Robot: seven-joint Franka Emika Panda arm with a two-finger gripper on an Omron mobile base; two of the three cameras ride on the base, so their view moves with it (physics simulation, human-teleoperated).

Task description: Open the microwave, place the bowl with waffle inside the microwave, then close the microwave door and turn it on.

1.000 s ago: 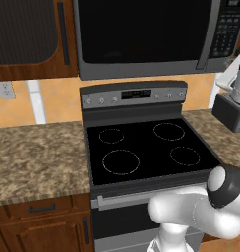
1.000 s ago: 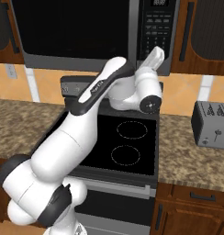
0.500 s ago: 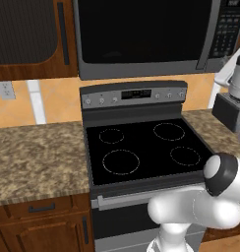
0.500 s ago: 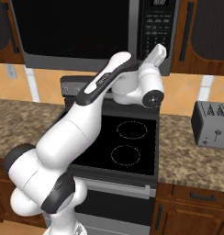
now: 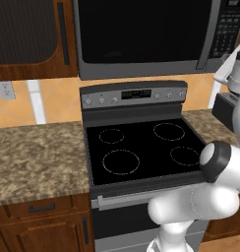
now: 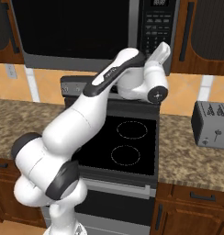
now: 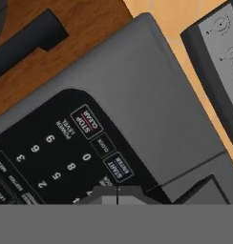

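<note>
Microwave (image 5: 146, 37) mounted directly above the stove (image 5: 141, 147), spanning its full width. Microwave door (image 6: 72, 27) shut flush with the frame, black glass dark, vertical bar handle (image 6: 135, 27) along the door's right edge, beside the keypad panel (image 6: 156, 25). Gripper (image 7: 117, 196) raised to the lower part of that keypad, at the microwave's right end, jaws pressed together with nothing between them; fingertips meeting just under the START/ENTER key (image 7: 119, 169), whether touching the panel cannot be told. On the keypad in the hand view: STOP/CLEAR key (image 7: 86, 120) up and left of START/ENTER, small CLOCK key between the 2, digits 0, 8, 5, 2 and 9, 6, 3 in rows to the left. Wooden cabinet (image 6: 208, 34) immediately right of the microwave, another cabinet (image 5: 28, 37) immediately left of it. Grey toaster (image 6: 210, 124) on the counter (image 6: 192, 158) below and right of the microwave. Stove top bare, 4 burner rings visible below the microwave.
</note>
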